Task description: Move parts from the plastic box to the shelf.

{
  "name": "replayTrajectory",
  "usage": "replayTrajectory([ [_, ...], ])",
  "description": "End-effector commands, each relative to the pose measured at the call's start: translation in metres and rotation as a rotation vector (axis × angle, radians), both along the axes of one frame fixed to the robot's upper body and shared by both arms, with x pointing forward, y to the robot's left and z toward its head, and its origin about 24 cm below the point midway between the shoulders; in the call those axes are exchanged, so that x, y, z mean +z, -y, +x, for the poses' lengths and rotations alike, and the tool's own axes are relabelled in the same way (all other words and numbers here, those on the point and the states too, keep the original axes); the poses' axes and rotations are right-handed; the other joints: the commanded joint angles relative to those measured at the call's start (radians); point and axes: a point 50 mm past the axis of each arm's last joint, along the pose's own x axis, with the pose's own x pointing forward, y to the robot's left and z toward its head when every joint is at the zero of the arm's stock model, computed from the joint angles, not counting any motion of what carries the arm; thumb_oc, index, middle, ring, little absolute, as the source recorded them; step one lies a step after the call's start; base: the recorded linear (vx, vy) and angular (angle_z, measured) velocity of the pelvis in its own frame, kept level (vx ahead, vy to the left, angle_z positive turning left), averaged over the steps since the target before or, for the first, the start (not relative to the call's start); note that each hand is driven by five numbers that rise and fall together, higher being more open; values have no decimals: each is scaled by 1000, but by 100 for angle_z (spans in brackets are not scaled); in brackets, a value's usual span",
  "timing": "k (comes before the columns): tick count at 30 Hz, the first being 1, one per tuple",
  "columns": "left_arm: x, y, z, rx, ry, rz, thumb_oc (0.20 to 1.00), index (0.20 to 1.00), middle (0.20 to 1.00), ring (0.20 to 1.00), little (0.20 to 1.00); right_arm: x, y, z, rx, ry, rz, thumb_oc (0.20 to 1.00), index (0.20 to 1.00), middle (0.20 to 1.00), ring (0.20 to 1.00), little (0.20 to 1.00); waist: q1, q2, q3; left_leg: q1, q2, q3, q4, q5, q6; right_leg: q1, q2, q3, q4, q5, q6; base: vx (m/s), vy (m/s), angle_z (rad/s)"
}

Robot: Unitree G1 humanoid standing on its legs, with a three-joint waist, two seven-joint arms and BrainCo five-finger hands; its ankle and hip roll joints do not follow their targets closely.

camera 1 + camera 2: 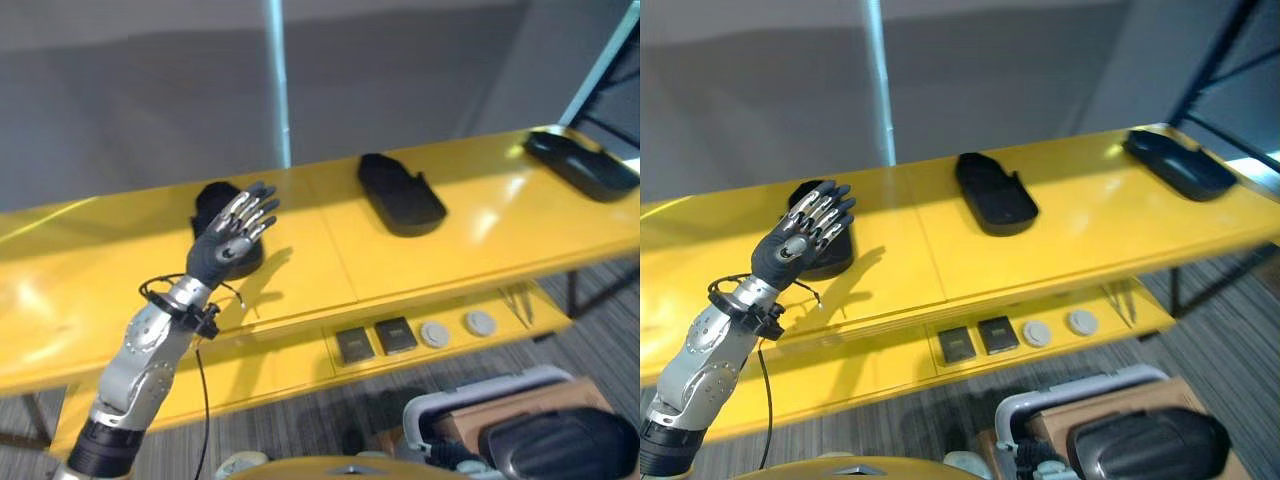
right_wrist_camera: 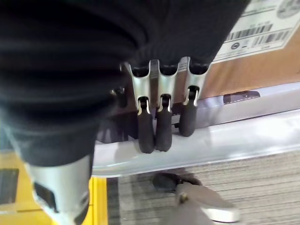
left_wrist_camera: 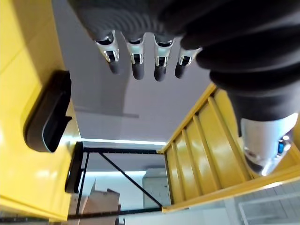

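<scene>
- The left hand (image 1: 235, 238) is raised over the yellow shelf (image 1: 420, 260), fingers straight and spread, holding nothing; it sits just in front of a black part (image 1: 818, 240) at the shelf's left end, apparently clear of it; I judge this the release step, with that part set down.
- Two more black parts lie on the shelf, one in the middle (image 1: 400, 193), one at the right end (image 1: 582, 163), well apart from each other.
- The right hand (image 2: 161, 122) hangs low beside the box (image 2: 197, 140), fingers straight and relaxed, empty.
- The box's pale rim (image 1: 470, 395) shows at the lower right of the head views, with a dark part (image 1: 560, 445) and brown cardboard inside; the next move likely calls for a reach down into it and a firm grip on that part.
- Hard to tell: whether the left fingertips touch the part behind them; the box is cut off by the frame, so its remaining contents are unknown.
</scene>
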Motion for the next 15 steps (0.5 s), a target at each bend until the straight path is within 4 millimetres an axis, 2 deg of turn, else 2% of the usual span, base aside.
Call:
replayTrajectory([
  [1, 38, 1, 1, -44, 172, -27, 1000, 1000, 1000, 1000, 1000, 6, 34, -21, -123, -19, -86, 1000, 1000, 1000, 1000, 1000, -31, 54, 25, 20, 93, 66, -105, 37, -51, 82, -31, -63, 9, -10, 84, -205, 399, -260],
  [4, 41, 1, 5, -79, 192, -22, 1000, 1000, 1000, 1000, 1000, 2, 32, -35, -176, -28, -67, 1000, 1000, 1000, 1000, 1000, -65, 65, 39, 22, 47, 69, -103, 12, -23, 21, -55, -22, 25, 39, 115, -172, 278, -97],
  [5, 44, 2, 6, -90, 213, -16, 1000, 1000, 1000, 1000, 1000, 0, 31, -42, -191, -37, -60, 1000, 1000, 1000, 1000, 1000, -77, 70, 50, 33, 32, 78, -117, 4, -10, -27, -72, -38, 30, 74, 137, -218, 280, -92],
  [6, 45, 3, 5, -102, 221, -25, 1000, 1000, 1000, 1000, 1000, -3, 27, -50, -185, -57, -57, 1000, 1000, 1000, 1000, 1000, -82, 75, 60, 43, 22, 94, -125, -1, -3, -74, -87, -82, 52, 94, 148, -222, 241, -81],
  [8, 44, 4, 5, -111, 215, -40, 1000, 1000, 1000, 1000, 1000, -5, 22, -58, -167, -75, -59, 1000, 1000, 1000, 1000, 1000, -79, 76, 62, 51, 18, 132, -139, 6, 1, -105, -110, -154, 99, 111, 153, -191, 133, -110],
  [9, 44, 5, 5, -107, 214, -44, 1000, 1000, 1000, 1000, 1000, -6, 21, -62, -156, -80, -59, 1000, 1000, 1000, 1000, 1000, -75, 79, 61, 52, 20, 163, -149, 14, 2, -114, -120, -197, 136, 111, 151, -175, 81, -120],
  [10, 43, 6, 5, -111, 213, -45, 1000, 1000, 1000, 1000, 1000, -7, 20, -63, -154, -80, -59, 1000, 1000, 1000, 1000, 1000, -73, 80, 60, 52, 21, 178, -154, 19, 3, -117, -123, -213, 157, 110, 149, -267, 104, -109],
  [12, 43, 10, 7, -123, 215, -39, 1000, 1000, 1000, 1000, 1000, -7, 20, -64, -154, -66, -61, 1000, 1000, 1000, 1000, 1000, -63, 102, 55, 36, 37, 266, -193, 60, 19, -124, -131, -285, 313, 71, 123, -311, 113, -136],
  [15, 42, 15, 11, -139, 207, -24, 1000, 1000, 1000, 1000, 1000, -6, 22, -64, -181, -56, -59, 1000, 1000, 1000, 1000, 1000, -53, 110, 38, 15, 50, 309, -223, 91, 29, -100, -146, -334, 381, 32, 105, -171, 20, -113],
])
